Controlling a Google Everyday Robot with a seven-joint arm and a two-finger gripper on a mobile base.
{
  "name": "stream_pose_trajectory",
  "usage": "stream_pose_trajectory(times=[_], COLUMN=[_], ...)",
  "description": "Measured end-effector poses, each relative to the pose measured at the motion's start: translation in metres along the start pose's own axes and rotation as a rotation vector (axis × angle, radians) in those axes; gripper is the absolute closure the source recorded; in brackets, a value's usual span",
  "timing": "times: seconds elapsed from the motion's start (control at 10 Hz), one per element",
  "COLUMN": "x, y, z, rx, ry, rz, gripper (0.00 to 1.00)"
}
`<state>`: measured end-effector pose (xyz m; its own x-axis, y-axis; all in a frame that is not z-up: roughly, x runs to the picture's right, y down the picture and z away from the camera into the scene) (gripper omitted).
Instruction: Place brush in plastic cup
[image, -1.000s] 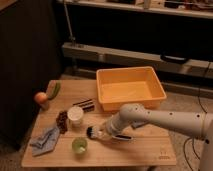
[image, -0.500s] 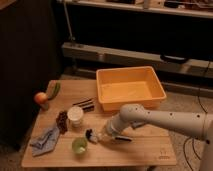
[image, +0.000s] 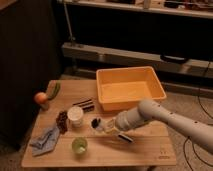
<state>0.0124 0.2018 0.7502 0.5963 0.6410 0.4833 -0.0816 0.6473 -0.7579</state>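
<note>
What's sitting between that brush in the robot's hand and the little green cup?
Nothing: in the camera view only bare wooden table separates the brush, held by the hand right of the white cup, from the green cup.

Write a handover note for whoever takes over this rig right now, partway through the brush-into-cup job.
Claw: above the middle of the table, in front of the orange bin, shut on the handle of the brush. The bristle head points left, near the white cup.
Plastic cup: upright near the table's front edge, forward and left of the brush head.
Done: brush is picked up.
Left: carry it over the plastic cup, lower it in and release.
</note>
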Motion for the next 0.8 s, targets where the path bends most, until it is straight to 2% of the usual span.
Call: stream_pose_trajectory(times=[0.1,0.4,0.5,0.8], x=[-0.006,-0.031,-0.039,-0.047], y=[0.001,0.012,0.018,0.034], z=[-0.003,-0.006,-0.003,0.01], rx=[-0.032,-0.109,-0.129,-0.157], ry=[-0.048,-0.027,-0.012,0.092], rz=[0.001,-0.035,-0.054,-0.097], gripper=[1.0,1.0,1.0,1.0])
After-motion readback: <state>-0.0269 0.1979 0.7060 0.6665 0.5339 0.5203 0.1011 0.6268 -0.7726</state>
